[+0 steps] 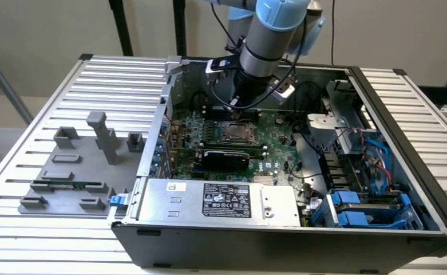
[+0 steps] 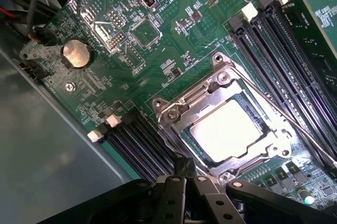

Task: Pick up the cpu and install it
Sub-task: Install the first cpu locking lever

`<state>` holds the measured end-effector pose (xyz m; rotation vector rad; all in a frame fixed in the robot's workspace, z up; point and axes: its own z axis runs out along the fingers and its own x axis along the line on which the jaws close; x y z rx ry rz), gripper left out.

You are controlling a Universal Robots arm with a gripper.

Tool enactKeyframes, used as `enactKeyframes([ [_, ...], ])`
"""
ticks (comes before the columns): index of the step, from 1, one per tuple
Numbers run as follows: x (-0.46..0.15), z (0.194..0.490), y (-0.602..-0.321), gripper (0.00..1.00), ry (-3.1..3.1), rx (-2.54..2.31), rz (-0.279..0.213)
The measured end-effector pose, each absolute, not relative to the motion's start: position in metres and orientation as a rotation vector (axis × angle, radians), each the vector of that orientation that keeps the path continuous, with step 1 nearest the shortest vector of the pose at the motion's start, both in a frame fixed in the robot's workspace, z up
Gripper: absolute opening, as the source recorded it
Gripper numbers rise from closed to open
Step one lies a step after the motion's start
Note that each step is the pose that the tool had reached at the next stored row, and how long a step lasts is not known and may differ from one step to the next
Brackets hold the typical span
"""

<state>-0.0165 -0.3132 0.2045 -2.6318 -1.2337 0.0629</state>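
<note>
Cpu (image 2: 227, 130), a flat square chip with a pale silvery top, lies seated in the metal socket frame (image 2: 221, 79) on the green motherboard (image 2: 174, 39), just beyond the gripper (image 2: 185, 168), whose black fingers are clenched together and empty. The wrist view adds detail: a round coin battery (image 2: 76, 54) at ten o'clock from the chip, and dark memory slots (image 2: 284, 50) at two o'clock. In the exterior view, the arm (image 1: 273, 34) reaches down into the open computer case (image 1: 406, 172), above the motherboard.
</note>
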Motion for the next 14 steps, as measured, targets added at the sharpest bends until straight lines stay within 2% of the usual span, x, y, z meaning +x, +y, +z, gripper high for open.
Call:
enactKeyframes([
  [14,-0.0241,0.2045,-0.3091,0.11,-1.234,-2.632,0.063],
])
